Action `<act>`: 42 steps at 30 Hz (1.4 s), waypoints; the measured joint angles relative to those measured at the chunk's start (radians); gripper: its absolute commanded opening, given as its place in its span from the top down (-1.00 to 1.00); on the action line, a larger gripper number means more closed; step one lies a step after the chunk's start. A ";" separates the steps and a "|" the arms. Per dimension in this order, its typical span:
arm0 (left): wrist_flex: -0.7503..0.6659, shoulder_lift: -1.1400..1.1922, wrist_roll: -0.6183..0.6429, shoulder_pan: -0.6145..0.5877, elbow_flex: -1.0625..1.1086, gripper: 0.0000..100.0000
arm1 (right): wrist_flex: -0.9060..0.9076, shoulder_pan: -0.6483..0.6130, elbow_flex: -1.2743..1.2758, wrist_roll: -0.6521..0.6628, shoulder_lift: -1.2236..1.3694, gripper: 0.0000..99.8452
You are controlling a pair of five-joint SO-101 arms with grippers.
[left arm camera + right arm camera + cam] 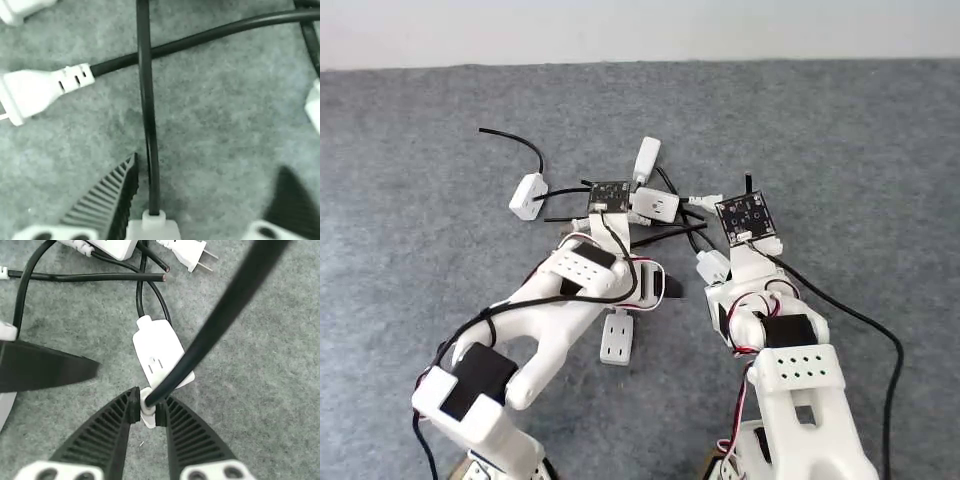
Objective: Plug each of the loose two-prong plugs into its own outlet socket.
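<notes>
My right gripper (147, 397) is shut on a small white plug (146, 409) whose black cord rises toward the camera. The plug sits against the end of a white outlet socket (159, 352) lying slots-up on the carpet. In the high view that socket (713, 266) lies just ahead of the right arm. My left gripper (210, 167) stands open low over the carpet, a black cord (146, 100) running between its fingers to a white outlet socket (152, 229). Another white plug (35, 92) lies farther off.
Several white plugs and sockets lie tangled in black cords on the grey carpet (840, 130): one (528, 195) far left, one (647, 158) at the back, one (617, 335) beside the left arm. A two-prong plug (187, 250) lies loose. The left gripper's dark finger (40, 371) is close by.
</notes>
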 measured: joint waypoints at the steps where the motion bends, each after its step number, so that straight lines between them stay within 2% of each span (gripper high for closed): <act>1: -0.002 -0.008 0.003 0.000 0.009 -0.20 | 0.000 0.000 0.000 0.000 0.000 0.98; 6: 0.006 -0.123 0.003 0.000 0.114 -0.24 | 0.000 0.000 0.000 0.000 0.000 0.98; 16: 0.015 -0.532 0.003 -0.018 0.288 -0.24 | 0.000 0.008 0.000 0.000 0.000 0.98; 22: 0.164 -0.652 -0.003 -0.150 0.292 -0.24 | 0.057 -0.043 0.000 0.006 0.000 0.98; 27: 0.265 -0.718 -0.110 -0.245 0.296 -0.24 | 0.172 -0.112 -0.061 0.043 0.002 0.98; 36: 0.292 -0.792 -0.127 -0.327 0.376 -0.22 | 0.351 -0.166 -0.132 0.104 0.003 0.98; 39: 0.292 -0.792 -0.127 -0.367 0.379 -0.08 | 0.416 -0.198 -0.175 0.118 0.003 0.98; 42: 0.301 -0.772 -0.132 -0.405 0.379 0.20 | 0.477 -0.233 -0.241 0.126 0.003 0.98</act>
